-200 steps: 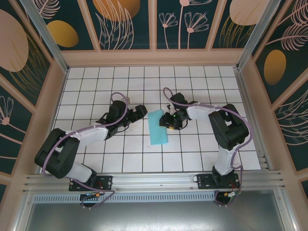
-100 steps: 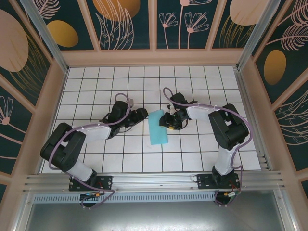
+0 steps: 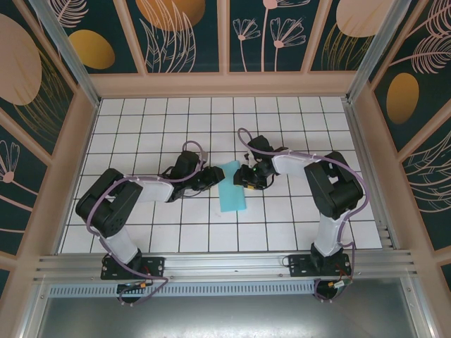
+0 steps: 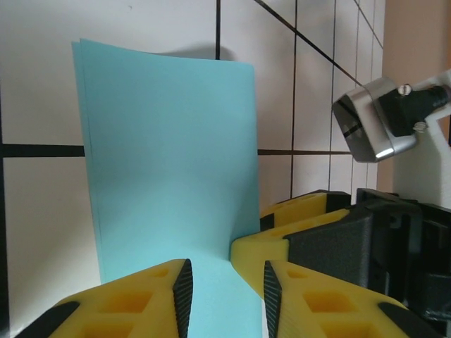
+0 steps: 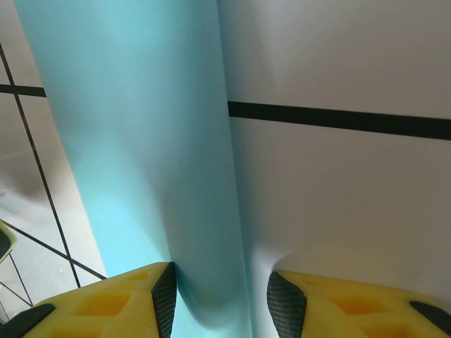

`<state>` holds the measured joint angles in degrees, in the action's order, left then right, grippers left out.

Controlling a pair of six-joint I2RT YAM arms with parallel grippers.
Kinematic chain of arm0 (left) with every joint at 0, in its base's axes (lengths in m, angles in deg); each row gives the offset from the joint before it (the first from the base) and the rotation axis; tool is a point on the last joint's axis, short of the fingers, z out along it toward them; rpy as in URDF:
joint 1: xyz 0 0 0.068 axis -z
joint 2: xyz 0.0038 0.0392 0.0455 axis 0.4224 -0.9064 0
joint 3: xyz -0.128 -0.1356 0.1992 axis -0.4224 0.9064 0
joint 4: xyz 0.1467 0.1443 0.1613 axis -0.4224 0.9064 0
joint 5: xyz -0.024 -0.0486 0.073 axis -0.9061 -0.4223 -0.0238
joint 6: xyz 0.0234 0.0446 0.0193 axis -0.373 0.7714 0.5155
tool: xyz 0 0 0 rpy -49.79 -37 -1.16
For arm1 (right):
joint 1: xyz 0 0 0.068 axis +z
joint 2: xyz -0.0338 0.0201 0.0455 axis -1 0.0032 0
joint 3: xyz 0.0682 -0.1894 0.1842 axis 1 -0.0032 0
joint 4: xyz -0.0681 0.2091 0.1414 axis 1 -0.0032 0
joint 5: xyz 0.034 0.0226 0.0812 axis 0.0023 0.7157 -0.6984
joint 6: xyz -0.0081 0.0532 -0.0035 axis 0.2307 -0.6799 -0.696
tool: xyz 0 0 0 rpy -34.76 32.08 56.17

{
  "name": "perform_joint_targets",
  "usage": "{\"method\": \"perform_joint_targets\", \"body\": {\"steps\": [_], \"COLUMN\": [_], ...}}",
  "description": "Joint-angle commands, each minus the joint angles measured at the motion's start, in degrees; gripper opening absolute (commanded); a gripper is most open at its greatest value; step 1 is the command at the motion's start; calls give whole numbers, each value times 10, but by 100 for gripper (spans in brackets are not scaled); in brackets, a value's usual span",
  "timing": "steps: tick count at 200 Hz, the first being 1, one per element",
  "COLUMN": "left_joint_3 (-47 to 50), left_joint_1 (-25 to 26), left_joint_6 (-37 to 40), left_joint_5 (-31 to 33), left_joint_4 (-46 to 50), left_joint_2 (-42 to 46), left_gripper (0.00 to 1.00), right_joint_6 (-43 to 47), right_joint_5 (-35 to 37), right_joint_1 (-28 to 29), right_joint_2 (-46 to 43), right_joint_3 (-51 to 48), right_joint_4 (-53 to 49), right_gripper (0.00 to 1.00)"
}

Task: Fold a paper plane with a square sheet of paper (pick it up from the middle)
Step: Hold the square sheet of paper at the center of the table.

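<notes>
The square sheet of paper (image 3: 231, 186) lies folded into a narrow light-blue rectangle at the middle of the white tiled table. My left gripper (image 3: 213, 174) is at its upper left edge and my right gripper (image 3: 244, 177) at its upper right edge. In the left wrist view the paper (image 4: 169, 176) lies flat, with my left gripper (image 4: 227, 299) open low over its near end. The right gripper's yellow fingers (image 4: 282, 246) rest at the sheet's right edge. In the right wrist view the paper (image 5: 141, 141) bows up between the open right gripper (image 5: 222, 303). One pad touches it and the other sits on bare tile.
The tiled table (image 3: 141, 127) is fenced by a wooden frame and patterned walls (image 3: 63, 162) on three sides. An aluminium rail (image 3: 225, 264) with both arm bases runs along the near edge. Open tiles lie all around the paper.
My left arm has swung right until its gripper reached the paper's left edge, and its jaws have narrowed. The right gripper and the paper have stayed put.
</notes>
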<state>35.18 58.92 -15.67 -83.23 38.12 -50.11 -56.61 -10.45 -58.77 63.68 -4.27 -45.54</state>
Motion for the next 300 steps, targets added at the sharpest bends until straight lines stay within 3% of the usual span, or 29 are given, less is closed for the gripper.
{"method": "perform_joint_targets", "body": {"steps": [1, 74, 200, 259, 300], "left_joint_3": [-17, -23, -49, -64, -62], "left_joint_1": [4, 7, 7, 6, 7], "left_joint_6": [-2, -8, 11, 32, 36], "left_joint_5": [-15, -22, 24, 57, 64], "left_joint_4": [-11, -1, 170, 235, 239], "left_joint_2": [-18, -47, -83, -103, -111], "left_gripper": [34, 25, 14, 2, 0], "right_joint_6": [27, 27, 17, -26, -55], "right_joint_5": [222, 228, 223, 181, 205], "right_joint_1": [0, 0, 16, 21, 22], "right_joint_2": [173, 177, 145, 23, -83], "right_joint_3": [-62, -60, -61, -63, -59], "right_joint_4": [36, 36, 39, 54, 43], "right_gripper": [48, 47, 46, 49, 53]}}
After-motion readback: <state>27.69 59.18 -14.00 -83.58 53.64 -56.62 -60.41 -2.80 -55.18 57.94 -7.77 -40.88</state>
